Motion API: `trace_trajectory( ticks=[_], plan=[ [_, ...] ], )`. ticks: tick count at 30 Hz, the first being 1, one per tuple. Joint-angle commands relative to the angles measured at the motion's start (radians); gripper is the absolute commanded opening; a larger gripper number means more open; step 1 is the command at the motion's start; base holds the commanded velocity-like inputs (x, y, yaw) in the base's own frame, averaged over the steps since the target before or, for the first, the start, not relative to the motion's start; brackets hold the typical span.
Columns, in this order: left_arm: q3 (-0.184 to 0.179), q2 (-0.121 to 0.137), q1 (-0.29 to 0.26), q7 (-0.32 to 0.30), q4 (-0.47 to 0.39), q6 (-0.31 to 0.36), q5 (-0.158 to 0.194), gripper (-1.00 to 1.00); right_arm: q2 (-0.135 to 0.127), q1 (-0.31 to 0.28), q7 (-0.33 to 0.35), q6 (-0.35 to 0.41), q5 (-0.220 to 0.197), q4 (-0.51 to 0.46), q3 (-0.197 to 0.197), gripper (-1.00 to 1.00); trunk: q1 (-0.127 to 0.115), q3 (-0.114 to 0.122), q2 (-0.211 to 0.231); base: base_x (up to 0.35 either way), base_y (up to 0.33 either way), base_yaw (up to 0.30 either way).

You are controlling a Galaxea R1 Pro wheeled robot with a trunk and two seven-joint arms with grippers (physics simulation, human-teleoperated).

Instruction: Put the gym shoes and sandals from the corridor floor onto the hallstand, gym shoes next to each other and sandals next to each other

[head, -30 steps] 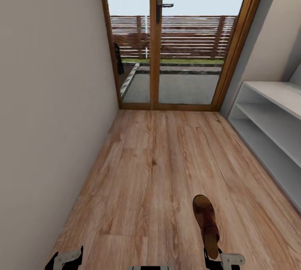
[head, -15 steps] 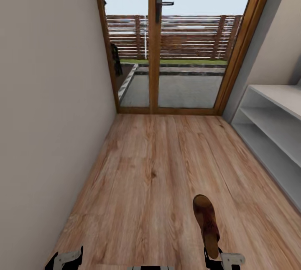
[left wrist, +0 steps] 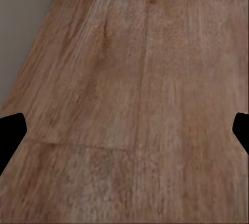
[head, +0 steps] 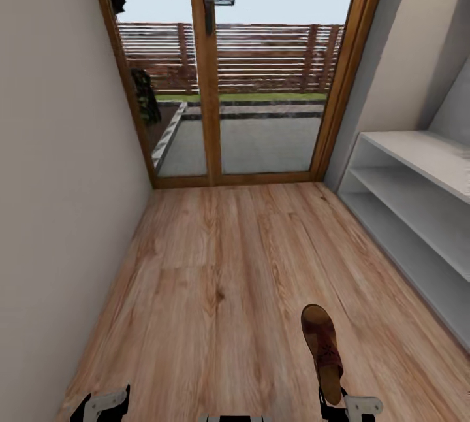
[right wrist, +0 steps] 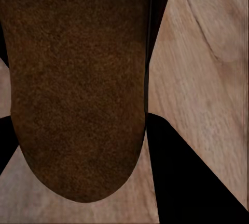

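Observation:
One brown sandal (head: 322,350) hangs over the corridor floor (head: 215,265) at the head view's lower edge, toe pointing away from me. My right gripper (head: 334,402) is shut on its heel end. In the right wrist view the sandal's dark brown footbed (right wrist: 78,89) sits between the black fingers (right wrist: 192,182). My left gripper (head: 99,405) stands open at the lower left, holding nothing; in the left wrist view its fingertips (left wrist: 10,130) are spread wide above bare planks (left wrist: 129,78). The gym shoes and the other sandal are out of view.
A light grey low two-tier shelf unit (head: 418,213) runs along the right wall; no letters are in sight above it. A wood-framed glass door (head: 215,82) closes the corridor's far end. A plain wall (head: 59,180) borders the left side.
The whole head view has swung to the right and drawn nearer the door, so the camera moved. The sandal stays held in my right gripper, in the same place in the view.

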Motion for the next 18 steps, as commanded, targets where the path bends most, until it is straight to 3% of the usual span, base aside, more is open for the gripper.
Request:
trace_trajectory(
  ticks=[1,13,18],
  plan=[
    [0.007,0.0,0.0,-0.003,0.001,-0.003,-0.005,1.0,0.0,-0.001,-0.005,-0.002,0.005,0.001,-0.001,-1.0,0.0,-0.001,0.0,0.333,0.0,-0.277],
    [0.007,0.0,0.0,-0.003,0.0,-0.003,-0.005,1.0,0.0,-0.001,-0.005,-0.002,0.005,0.001,-0.001,-1.0,0.0,-0.001,0.0,0.333,0.0,-0.274],
    [0.006,0.0,-0.001,-0.003,0.001,-0.003,-0.005,1.0,0.002,-0.001,-0.005,-0.002,0.005,0.0,-0.001,-1.0,0.0,-0.001,0.0,0.333,0.0,-0.098]
  ],
)
